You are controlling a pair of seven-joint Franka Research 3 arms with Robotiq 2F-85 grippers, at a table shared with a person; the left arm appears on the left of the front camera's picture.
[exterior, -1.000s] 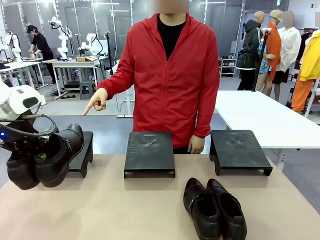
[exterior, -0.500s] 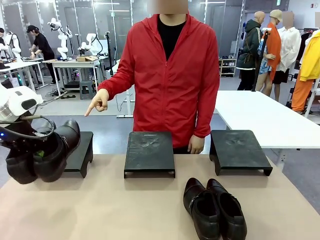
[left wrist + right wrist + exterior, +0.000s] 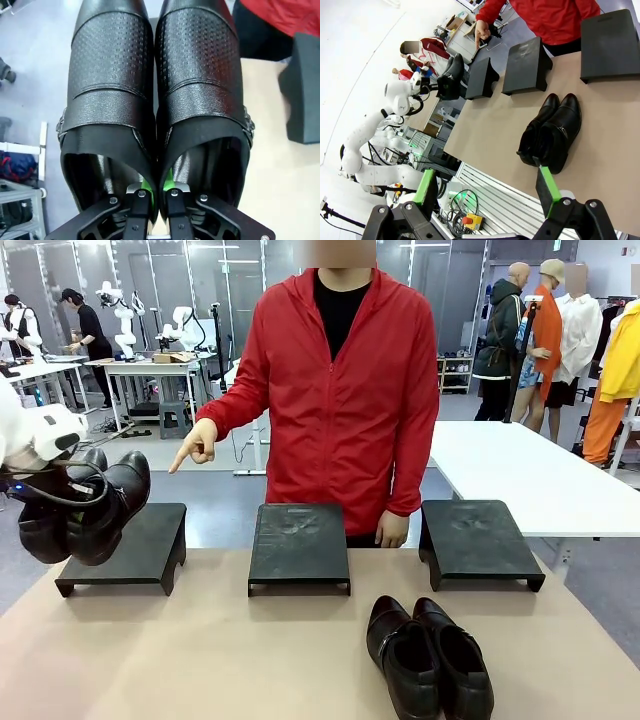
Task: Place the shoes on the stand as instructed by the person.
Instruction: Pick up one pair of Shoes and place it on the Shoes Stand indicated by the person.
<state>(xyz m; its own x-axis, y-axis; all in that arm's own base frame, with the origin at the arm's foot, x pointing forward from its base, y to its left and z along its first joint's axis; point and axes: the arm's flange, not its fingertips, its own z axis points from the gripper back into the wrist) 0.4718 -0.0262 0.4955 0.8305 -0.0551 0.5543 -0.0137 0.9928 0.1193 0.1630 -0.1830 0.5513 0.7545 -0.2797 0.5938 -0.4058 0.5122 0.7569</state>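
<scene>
The left gripper (image 3: 156, 182) is pinching tight on one pair of shoes (image 3: 95, 505), holding them up by the left stand (image 3: 125, 545). The person's hand (image 3: 195, 445) is pointing that way. The other pair (image 3: 428, 655) is sitting on the table (image 3: 200, 660). The right gripper (image 3: 485, 174) is gaping wide, empty.

Airborne pair (image 3: 90, 505) tilted, left; resting pair (image 3: 428, 655) front-right; person (image 3: 340, 390) pointing.

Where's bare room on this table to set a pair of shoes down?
Bare: tops of the left stand, middle stand, right stand, and the tabletop before the first two. Crowded: near right, where the resting pair lies, and far left, where the left gripper holds the carried pair.
</scene>
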